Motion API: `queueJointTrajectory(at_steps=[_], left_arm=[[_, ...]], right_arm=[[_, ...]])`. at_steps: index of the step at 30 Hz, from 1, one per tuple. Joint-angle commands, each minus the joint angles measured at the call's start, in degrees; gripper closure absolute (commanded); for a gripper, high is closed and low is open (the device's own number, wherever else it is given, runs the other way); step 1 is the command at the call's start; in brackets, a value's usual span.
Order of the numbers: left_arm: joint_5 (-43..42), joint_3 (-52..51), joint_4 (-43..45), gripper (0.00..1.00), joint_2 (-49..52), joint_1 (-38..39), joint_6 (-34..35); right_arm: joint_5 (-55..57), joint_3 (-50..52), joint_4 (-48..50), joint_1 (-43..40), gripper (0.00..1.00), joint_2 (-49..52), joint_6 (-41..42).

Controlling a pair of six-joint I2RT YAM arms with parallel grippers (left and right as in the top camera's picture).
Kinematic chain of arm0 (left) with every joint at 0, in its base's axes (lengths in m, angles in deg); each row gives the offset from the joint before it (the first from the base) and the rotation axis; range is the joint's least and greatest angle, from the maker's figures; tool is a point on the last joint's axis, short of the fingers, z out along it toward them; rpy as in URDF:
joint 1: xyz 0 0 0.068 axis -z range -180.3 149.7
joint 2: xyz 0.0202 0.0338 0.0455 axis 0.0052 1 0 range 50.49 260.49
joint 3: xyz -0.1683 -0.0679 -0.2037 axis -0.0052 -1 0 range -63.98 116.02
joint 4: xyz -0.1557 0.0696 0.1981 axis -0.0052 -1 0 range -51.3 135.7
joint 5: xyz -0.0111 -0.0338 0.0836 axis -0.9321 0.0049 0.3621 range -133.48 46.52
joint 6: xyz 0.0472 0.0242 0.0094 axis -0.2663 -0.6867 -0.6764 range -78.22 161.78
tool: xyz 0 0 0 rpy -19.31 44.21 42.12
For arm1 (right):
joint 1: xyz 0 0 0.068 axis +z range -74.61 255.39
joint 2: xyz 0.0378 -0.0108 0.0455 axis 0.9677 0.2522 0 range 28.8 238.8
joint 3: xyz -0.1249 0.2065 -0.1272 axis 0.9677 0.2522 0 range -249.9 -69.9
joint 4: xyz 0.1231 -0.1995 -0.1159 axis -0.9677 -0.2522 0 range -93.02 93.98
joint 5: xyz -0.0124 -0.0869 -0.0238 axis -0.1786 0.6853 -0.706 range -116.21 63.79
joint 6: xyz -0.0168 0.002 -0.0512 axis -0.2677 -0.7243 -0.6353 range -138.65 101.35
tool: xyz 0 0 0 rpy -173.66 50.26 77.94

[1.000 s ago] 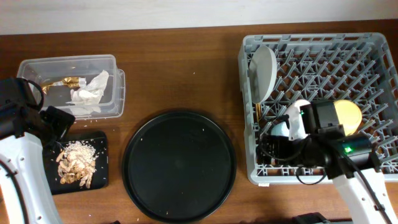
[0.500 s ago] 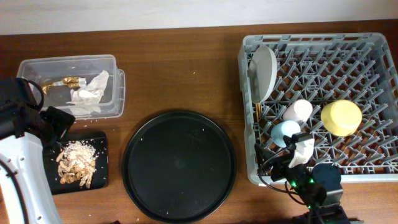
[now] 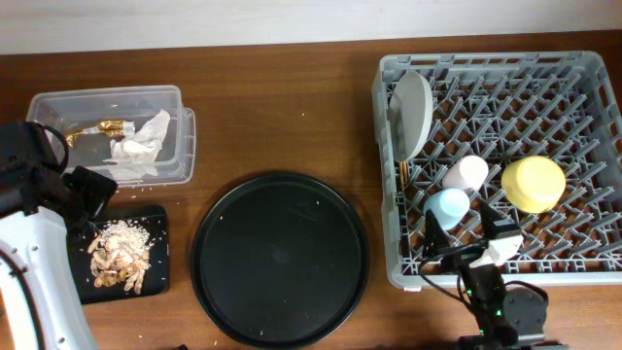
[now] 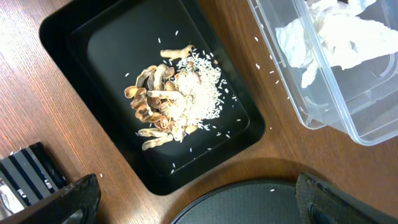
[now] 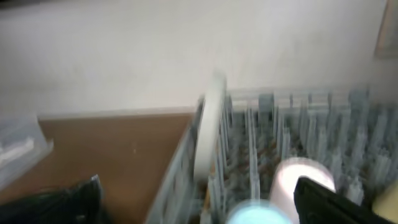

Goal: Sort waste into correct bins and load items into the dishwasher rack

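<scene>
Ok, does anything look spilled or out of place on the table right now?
Only minor: a few white rice grains lie on the table between the shallow black tray and the clear box, plus one on the round tray. Nothing else stands out.

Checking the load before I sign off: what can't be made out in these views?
- Chopsticks: overhead, a sliver only, hidden by rack lattice beside the plate.
- Pink cup, blue cup: right wrist, blurred; blue cut by the bottom edge.
- Wrapper: out of frame in left wrist; tiny overhead.
</scene>
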State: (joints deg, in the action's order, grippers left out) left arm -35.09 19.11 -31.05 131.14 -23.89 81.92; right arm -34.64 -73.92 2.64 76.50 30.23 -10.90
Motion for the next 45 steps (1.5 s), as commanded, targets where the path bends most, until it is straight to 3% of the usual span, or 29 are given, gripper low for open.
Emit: queueJointTrajectory(at_steps=[1, 8, 13, 36, 42, 45], left_arm=[[0.24, -0.02, 0.09, 0.01, 0.04, -0.20, 0.15], [0.24, -0.02, 0.09, 0.01, 0.04, -0.20, 0.15], [0.24, -0.02, 0.09, 0.01, 0.04, -0.20, 0.15], [0.31, -0.02, -0.07, 0.01, 0.04, -0.20, 0.09], [0.20, -1.11, -6.86, 0.01, -0.76, -0.02, 0.13], [-0.83, -7.13, -0.76, 0.01, -3.78, 3.23, -0.13]], right_arm=[[-1.01, 3.69, 3.69, -1.31, 0.01, -1.25, -0.81], [6.38, 3.69, -3.13, -4.72, 0.01, -1.25, -2.12], [6.62, 3.69, -3.15, -4.90, 0.01, -1.25, -12.11], [6.56, 3.69, -3.10, -4.90, 0.01, -1.25, -12.00], [6.56, 3.69, -3.10, -4.90, 0.01, -1.25, -12.00], [6.56, 3.69, -3.10, -4.90, 0.01, -1.25, -12.00]])
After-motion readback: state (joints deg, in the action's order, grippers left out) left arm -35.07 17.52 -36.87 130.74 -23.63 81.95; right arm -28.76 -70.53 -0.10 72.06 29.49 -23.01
